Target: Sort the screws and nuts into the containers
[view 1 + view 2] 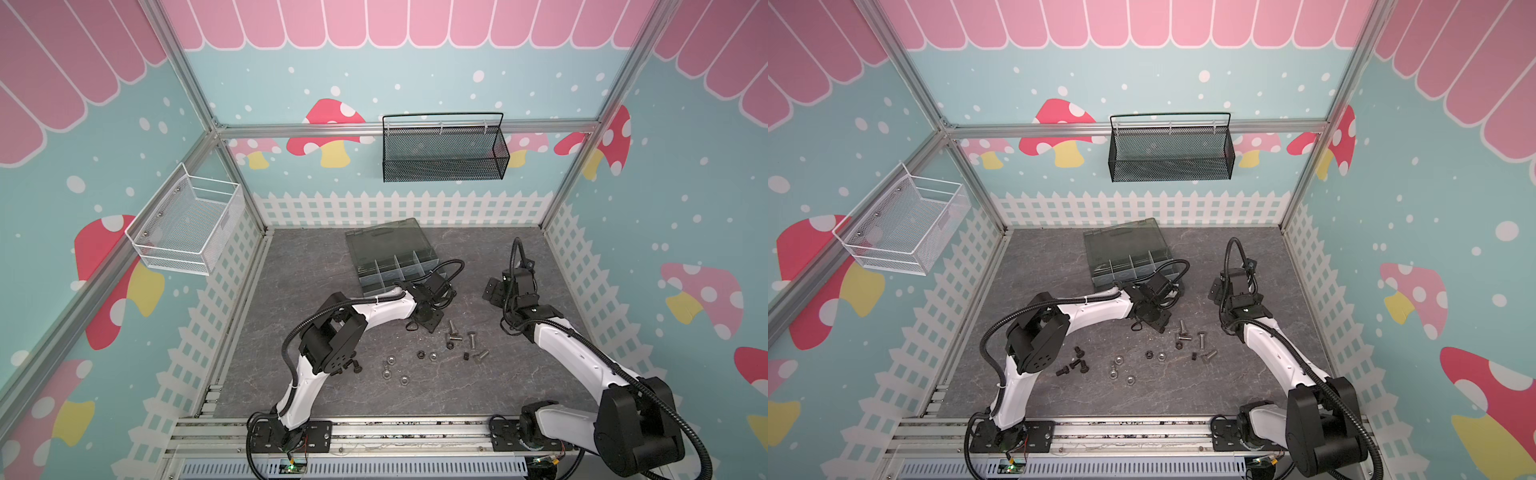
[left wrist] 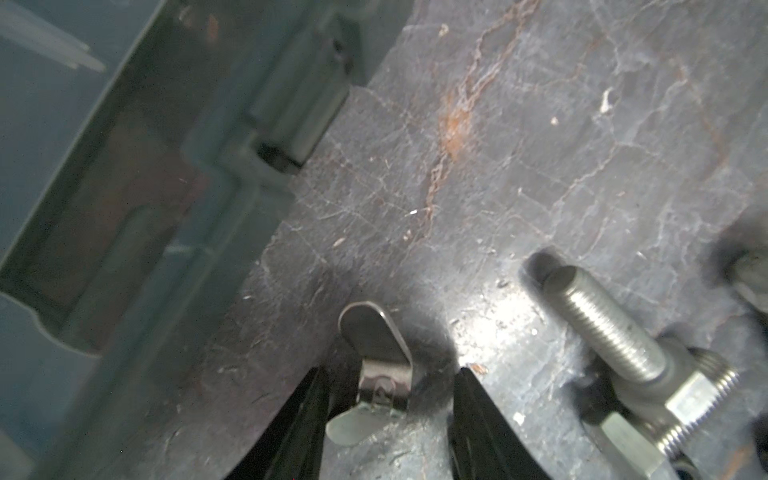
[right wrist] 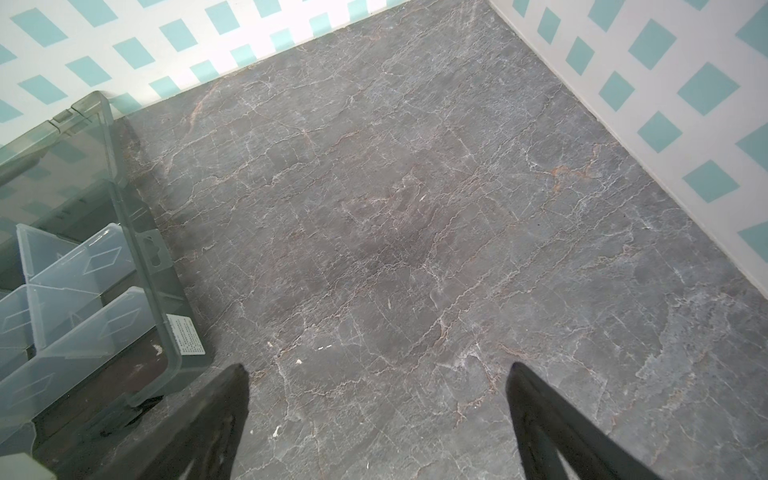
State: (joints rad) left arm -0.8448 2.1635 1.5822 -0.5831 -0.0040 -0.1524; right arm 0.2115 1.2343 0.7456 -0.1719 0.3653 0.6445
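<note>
Progress: barely begun, as I judge it; nothing shows in the compartments that are in view.
Black screws: short black screws (image 1: 1074,365) lie loose on the grey marbled worktop (image 1: 1042,266), lower left of centre.
Silver nuts: shiny silver hex nuts (image 1: 1113,374) are scattered just right of them.
Organiser: dark smoky plastic organiser box (image 1: 1096,266) sits at upper centre with its lid open; its translucent compartments (image 3: 83,266) look empty.
Left gripper: the left gripper (image 2: 392,369) has its jaws apart, straddling a silver wing nut (image 2: 370,332) that lies on the worktop.
Silver screws: long silver hex-head screws (image 1: 1201,340) lie loose, right of centre.
Right gripper: the right gripper (image 3: 378,374) is spread wide over bare worktop, holding nothing.
</note>
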